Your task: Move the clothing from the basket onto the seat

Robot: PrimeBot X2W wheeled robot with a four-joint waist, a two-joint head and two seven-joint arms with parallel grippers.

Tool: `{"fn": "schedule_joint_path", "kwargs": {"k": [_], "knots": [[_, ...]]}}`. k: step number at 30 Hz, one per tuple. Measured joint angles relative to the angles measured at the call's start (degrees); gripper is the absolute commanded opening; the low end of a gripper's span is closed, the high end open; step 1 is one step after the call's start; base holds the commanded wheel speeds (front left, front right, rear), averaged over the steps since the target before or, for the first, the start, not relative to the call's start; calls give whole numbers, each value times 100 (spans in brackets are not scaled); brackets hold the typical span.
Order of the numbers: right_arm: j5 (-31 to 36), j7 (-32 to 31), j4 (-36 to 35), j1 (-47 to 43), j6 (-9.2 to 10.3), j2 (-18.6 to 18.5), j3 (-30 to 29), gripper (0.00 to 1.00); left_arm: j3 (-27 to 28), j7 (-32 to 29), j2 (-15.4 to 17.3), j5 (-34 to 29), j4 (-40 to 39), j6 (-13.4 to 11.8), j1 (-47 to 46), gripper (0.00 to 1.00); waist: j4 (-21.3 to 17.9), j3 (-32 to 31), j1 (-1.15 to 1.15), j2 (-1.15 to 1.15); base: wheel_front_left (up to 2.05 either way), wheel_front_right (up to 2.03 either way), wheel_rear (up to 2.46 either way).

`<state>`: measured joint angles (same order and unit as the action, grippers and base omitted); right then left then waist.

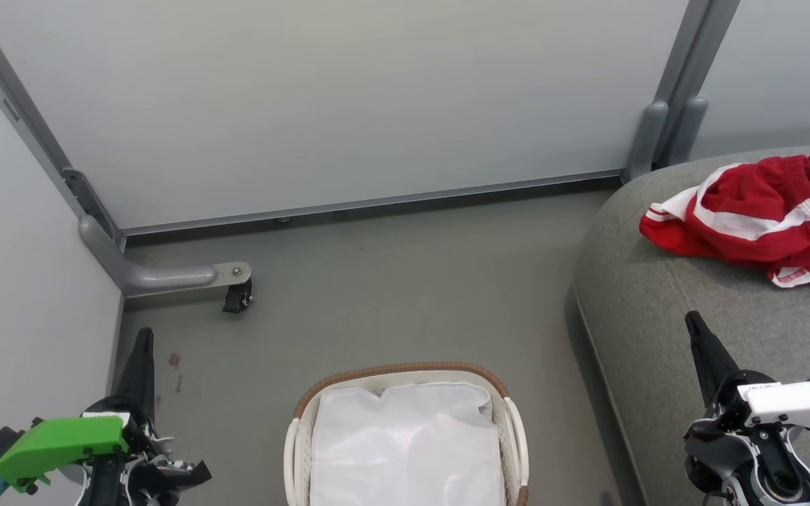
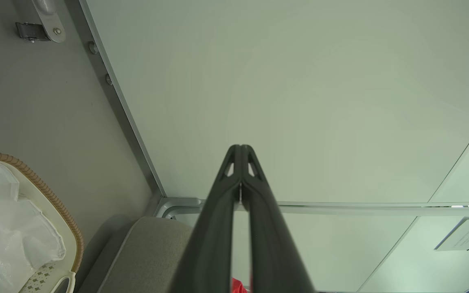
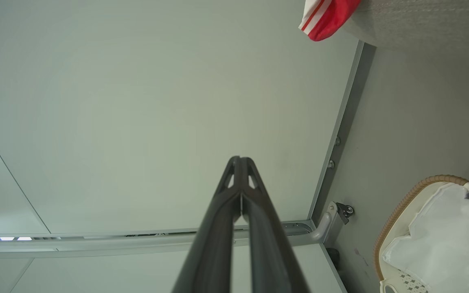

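Red clothing point(image 1: 763, 214) with white stripes lies crumpled on the grey seat point(image 1: 658, 323) at the right; a corner of the clothing point(image 3: 326, 18) hangs over the seat edge in the right wrist view. The white basket point(image 1: 514, 422) with its brown woven rim stands on the floor at bottom centre, holding a white liner sheet point(image 1: 405, 443). My left gripper point(image 1: 143, 337) is at the lower left, shut and empty, left of the basket. My right gripper point(image 1: 693, 323) is at the lower right over the seat's front, shut and empty. Both wrist views show fingertips pressed together point(image 2: 240, 148) point(image 3: 240, 159).
Pale partition panels point(image 1: 335, 98) close off the back and left. A partition foot with a black caster point(image 1: 236, 299) juts onto the grey floor point(image 1: 405, 295) at the left. The basket point(image 2: 55, 203) point(image 3: 405, 203) shows at the edge of both wrist views.
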<state>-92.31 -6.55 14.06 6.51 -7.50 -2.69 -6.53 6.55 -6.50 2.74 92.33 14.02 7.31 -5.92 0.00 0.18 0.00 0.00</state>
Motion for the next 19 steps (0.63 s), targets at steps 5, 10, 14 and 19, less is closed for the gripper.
{"fn": "schedule_joint_path", "kwargs": {"k": [5,10,14,19], "knots": [[0,0,0,0,0,0,0,0,0,0,0,0,0,0,0,0,0,0,0,0,0,0,0],[0,0,0,0,0,0,0,0,0,0,0,0,0,0,0,0,0,0,0,0,0,0,0],[0,0,0,-1,0,0,0,0,0,0,0,0,0,0,0,0,0,0,0,0,0,0,0],[0,0,0,-1,0,-1,0,0,0,0,0,0,0,0,0,0,0,0,0,0,0,0,0]]}}
